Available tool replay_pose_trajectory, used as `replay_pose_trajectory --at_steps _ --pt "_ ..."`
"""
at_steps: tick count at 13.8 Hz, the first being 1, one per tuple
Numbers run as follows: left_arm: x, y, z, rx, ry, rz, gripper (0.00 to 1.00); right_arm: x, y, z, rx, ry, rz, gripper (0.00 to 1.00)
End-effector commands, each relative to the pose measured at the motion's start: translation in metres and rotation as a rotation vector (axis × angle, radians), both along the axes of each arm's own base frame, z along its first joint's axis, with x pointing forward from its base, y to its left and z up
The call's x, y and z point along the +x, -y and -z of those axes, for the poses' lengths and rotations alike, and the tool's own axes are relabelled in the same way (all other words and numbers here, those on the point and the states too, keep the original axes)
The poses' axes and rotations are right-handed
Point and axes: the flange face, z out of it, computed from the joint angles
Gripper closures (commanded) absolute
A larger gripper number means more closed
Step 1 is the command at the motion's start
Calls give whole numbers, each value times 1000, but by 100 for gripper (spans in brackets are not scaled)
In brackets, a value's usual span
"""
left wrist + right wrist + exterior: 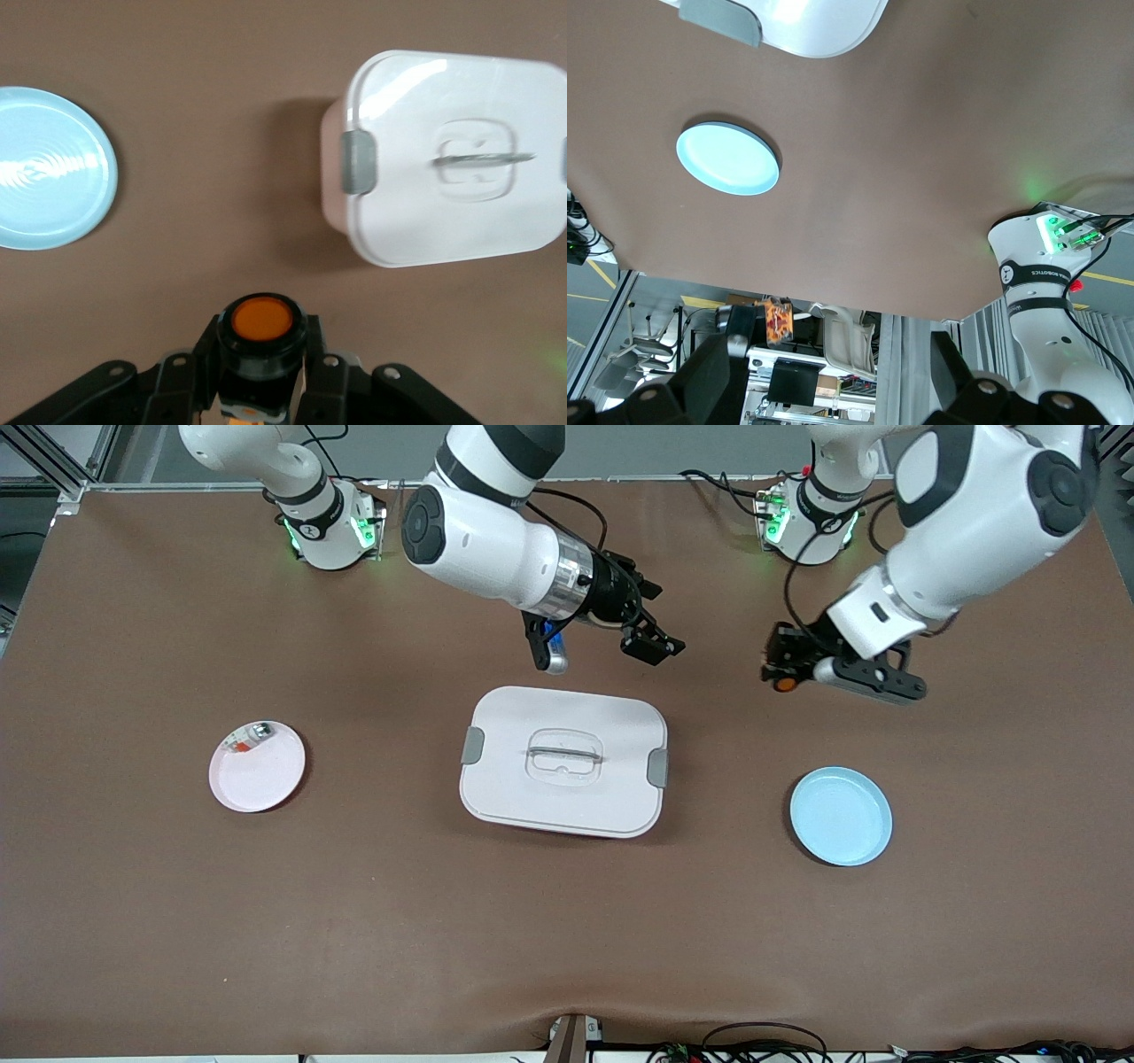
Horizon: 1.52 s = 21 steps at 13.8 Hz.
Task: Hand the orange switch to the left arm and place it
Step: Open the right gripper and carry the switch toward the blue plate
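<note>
The orange switch (783, 683) is held in my left gripper (780, 677), which is shut on its black body over bare table toward the left arm's end. In the left wrist view the switch's round orange face (261, 320) shows between the fingers (199, 359). My right gripper (651, 642) is open and empty, in the air beside the white box (563, 760). In the right wrist view its fingers (700, 381) stand wide apart. The box lies mid-table with grey latches and also shows in the left wrist view (452, 159).
A blue plate (841, 816) lies toward the left arm's end, nearer the front camera than the box. A pink plate (257, 771) with a small silvery-and-orange bit (248, 740) lies toward the right arm's end. Arm bases stand along the table's back edge.
</note>
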Motion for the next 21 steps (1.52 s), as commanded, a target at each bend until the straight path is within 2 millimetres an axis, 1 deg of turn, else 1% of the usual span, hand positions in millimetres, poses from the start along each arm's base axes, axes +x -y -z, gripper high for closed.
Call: replay_pose_trajectory --at_steps 1,2,3,5,6,8,10,11,14,16,17,18,19,21 --pt "1 -12 6 70 25 150 100 3 13 -18 7 6 4 0" --pt "2 -20 10 89 38 223 100 4 19 -25 6 -1 -7 0" --pt "5 -31 15 110 47 290 100 4 28 -34 -5 -22 -44 0" --pt "6 -44 29 161 49 438 100 7 58 -74 -6 -33 -96 0" --pt "9 -52 37 193 45 507 100 0 72 -95 -9 -38 -125 0" --pt "15 -61 51 246 32 593 100 -3 109 -125 -35 -37 -156 0" --pt "24 -68 70 285 31 710 100 -15 139 -150 -92 20 -226 0" --pt "28 -70 79 296 39 760 100 -21 154 -159 -127 53 -275 0" --pt "41 -74 104 379 61 888 100 -36 195 -174 -253 175 -447 0" --pt "46 -74 128 421 92 968 100 -46 217 -175 -336 247 -563 0" --pt "45 -73 142 435 109 996 100 -49 226 -176 -360 272 -596 0" --pt "44 -71 152 449 127 1022 100 -47 242 -174 -372 296 -620 0" --pt "45 -71 163 464 142 1054 100 -45 262 -172 -366 323 -649 0" --pt "49 -75 179 500 165 1110 100 -43 302 -165 -364 367 -725 0"
